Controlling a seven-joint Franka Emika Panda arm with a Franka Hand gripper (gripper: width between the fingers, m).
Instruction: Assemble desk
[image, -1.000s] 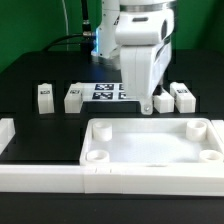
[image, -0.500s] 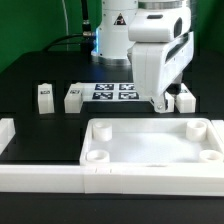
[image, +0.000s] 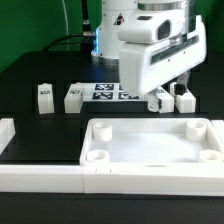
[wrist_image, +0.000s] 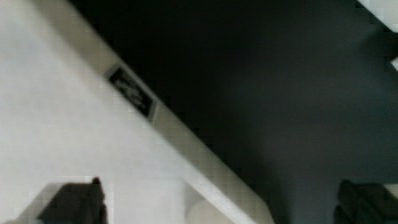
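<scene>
our gripper (wrist_image: 217, 204): jaws spread, holding nothing, pointing down over the leg (image: 157, 101) right of centre. The desk panel (image: 150, 124) sits in the lower frame, corner holes up. We'd keep turning the wrist, centre the leg between the jaws, then close.

White desk panel (image: 150, 142) against a black surface (image: 30, 70), edged by white border rails (image: 40, 176). The white block legs (image: 43, 95) carry square black-and-white tags, a pattern repeated in a grid across the white marker board (image: 112, 93). The robot arm (image: 150, 55) is white with dark bands.
</scene>
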